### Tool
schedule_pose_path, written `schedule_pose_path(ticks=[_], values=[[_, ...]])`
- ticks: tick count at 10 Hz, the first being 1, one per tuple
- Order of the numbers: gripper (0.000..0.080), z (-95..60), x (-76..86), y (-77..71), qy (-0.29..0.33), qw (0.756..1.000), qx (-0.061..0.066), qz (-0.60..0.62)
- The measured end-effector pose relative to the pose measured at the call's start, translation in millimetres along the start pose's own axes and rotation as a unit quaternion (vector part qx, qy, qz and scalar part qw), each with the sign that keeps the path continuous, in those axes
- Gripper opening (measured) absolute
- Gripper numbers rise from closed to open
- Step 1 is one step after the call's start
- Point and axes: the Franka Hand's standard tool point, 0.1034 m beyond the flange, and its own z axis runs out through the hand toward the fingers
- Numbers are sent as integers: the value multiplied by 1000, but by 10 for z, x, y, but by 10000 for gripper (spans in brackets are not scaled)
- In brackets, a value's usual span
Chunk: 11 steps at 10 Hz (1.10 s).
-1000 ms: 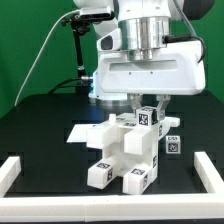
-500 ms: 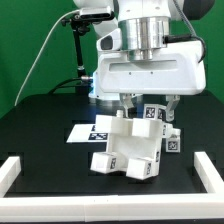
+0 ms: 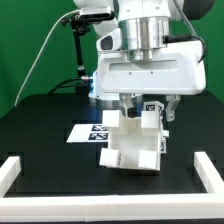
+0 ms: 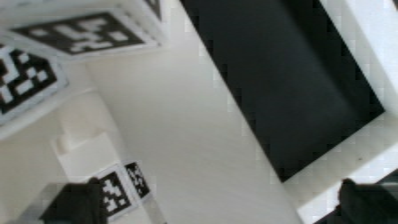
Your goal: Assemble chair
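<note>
The chair [image 3: 134, 143], a joined block of glossy white parts with black-and-white tags, rests on the black table just below my gripper [image 3: 146, 108]. My gripper is open, its two dark fingers [image 3: 123, 103] standing on either side of the chair's upper end and holding nothing. In the wrist view a broad white panel of the chair [image 4: 187, 120] fills the space between the jaws of the gripper [image 4: 222, 200]. Tags show on the chair's blocks [image 4: 89, 35]. Both dark fingertips [image 4: 71, 200] stand off the panel's sides.
The marker board [image 3: 85, 132] lies flat on the table at the exterior view's left of the chair, partly hidden by it. A white border rail [image 3: 15, 172] frames the black table at the front. A dark stand with a white cable [image 3: 77, 45] rises behind.
My jaws have opened and let go of the chair. The chair has tipped over and settled lower on the table, its tagged faces turned away from the exterior view.
</note>
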Motion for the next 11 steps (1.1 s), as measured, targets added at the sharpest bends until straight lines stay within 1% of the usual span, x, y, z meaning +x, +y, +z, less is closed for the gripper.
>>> schedule_pose_path(ticks=[3,4,5,6,7,9,11], values=[[649,-135,-19,28,-5,997,6,-71],[649,-148,-8,39,-3,994,7,-106],[649,-120,7,79,-3,991,5,-133],[649,-70,19,123,-4,991,2,-136],[649,-53,18,137,-5,991,0,-136],[649,-119,69,150,-2,991,4,-136],[649,-158,104,170,0,995,6,-96]])
